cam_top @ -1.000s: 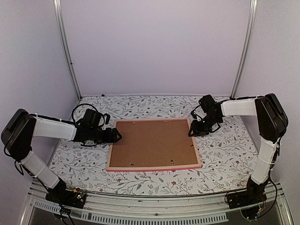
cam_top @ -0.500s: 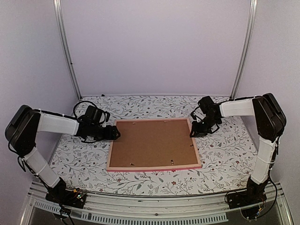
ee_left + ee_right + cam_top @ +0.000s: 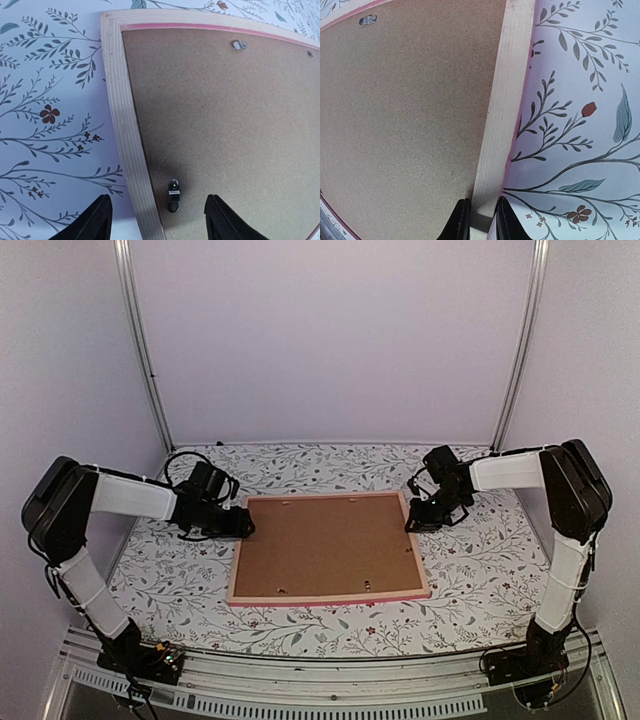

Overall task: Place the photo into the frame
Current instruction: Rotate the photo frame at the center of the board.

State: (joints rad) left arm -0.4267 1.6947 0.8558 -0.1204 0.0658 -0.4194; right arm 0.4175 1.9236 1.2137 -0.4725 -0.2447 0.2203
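Brown fibreboard fills the middle of the scene: the backing board (image 3: 325, 545) sits inside the frame (image 3: 325, 597), which lies back-up at the centre of the table cover (image 3: 470, 570). Its pink edge peeks out along the near side, pale bare wood showing on the back of its rails. Whether the photo lies under that board, I cannot tell.

On the left side, the left gripper (image 3: 243, 525) hovers at the frame's left rail, fingers (image 3: 97, 222) spread wide, one over the cloth and one over the board. A small dark turn clip (image 3: 173, 195) sits between them, just inside the rail.

Over on the right, the right gripper (image 3: 412, 523) has its fingers (image 3: 461, 222) drawn close together, pinching the frame's right-hand wooden rail between them, low against the surface.

The cover is white cloth printed with grey-green leafy sprigs and little red flowers. Behind it stands a plain pale lilac wall (image 3: 330, 340), with slim aluminium posts (image 3: 140, 340) rising at both back corners.
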